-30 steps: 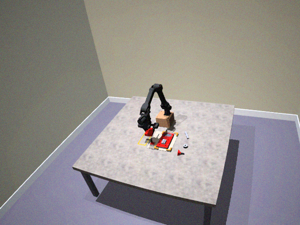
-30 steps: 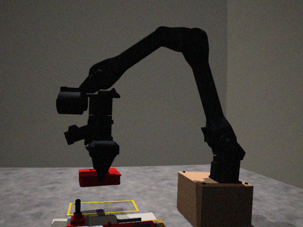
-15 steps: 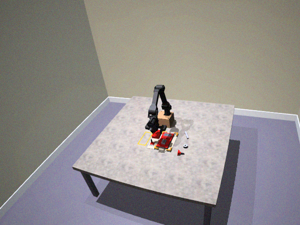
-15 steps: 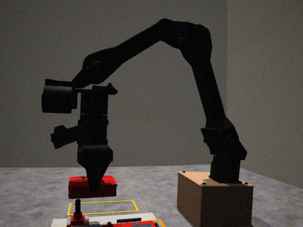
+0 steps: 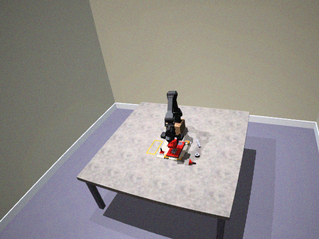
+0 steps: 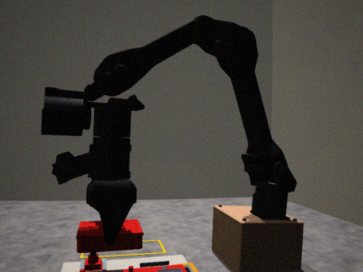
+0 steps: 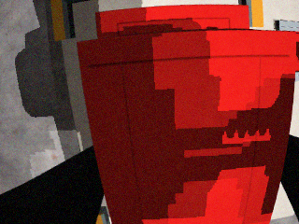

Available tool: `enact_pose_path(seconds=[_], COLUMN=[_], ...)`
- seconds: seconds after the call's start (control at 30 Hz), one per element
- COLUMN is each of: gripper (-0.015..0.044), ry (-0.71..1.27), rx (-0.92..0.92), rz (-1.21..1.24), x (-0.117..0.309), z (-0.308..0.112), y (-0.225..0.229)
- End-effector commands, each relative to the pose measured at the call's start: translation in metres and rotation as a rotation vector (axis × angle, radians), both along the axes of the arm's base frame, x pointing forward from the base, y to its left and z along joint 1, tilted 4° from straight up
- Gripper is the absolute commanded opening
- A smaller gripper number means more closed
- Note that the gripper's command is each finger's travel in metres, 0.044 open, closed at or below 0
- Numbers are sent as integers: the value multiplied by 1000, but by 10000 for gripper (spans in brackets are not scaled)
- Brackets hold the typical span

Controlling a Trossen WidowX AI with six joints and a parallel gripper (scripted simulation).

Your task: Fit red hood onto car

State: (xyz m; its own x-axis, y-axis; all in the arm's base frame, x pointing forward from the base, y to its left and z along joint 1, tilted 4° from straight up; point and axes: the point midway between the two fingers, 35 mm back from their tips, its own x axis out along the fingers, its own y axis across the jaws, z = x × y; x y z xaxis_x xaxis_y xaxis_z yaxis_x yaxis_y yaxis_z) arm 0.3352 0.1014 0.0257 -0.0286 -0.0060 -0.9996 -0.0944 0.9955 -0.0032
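The red hood (image 5: 172, 144) (image 6: 84, 243) (image 7: 126, 103) is off the table, roof up and roughly level. My gripper (image 5: 171, 141) (image 6: 109, 243) (image 7: 192, 149) points down and is shut on the hood, one finger on each side. The hood hangs above the chassis (image 5: 181, 146) (image 6: 173, 268) (image 7: 105, 21), with a gap below it in the exterior view. The grey engine block (image 5: 174, 151) shows on the red deck. One red peg (image 6: 131, 268) shows in the exterior view; the others and the hood's corner holes are hidden or too small to tell.
The jig has orange corners (image 5: 179, 158) (image 7: 58, 19). Beside it stands a red part with a black post (image 5: 161, 151) (image 6: 93, 259). A wheel (image 5: 197, 155), a pale bar (image 5: 198, 143) and a red-and-black part (image 5: 190, 162) lie right. A yellow outline (image 5: 150, 153) (image 6: 163, 246) is left.
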Motion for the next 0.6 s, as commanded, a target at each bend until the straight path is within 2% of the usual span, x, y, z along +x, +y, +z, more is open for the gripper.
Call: enact_pose_path(seconds=[0.0, 0.27, 0.57], gripper=[0, 0, 0], ry=[-5, -5, -5], rx=[4, 4, 4], rz=[-11, -11, -11], x=[1, 1, 2], z=[-2, -45, -48], y=[1, 1, 1])
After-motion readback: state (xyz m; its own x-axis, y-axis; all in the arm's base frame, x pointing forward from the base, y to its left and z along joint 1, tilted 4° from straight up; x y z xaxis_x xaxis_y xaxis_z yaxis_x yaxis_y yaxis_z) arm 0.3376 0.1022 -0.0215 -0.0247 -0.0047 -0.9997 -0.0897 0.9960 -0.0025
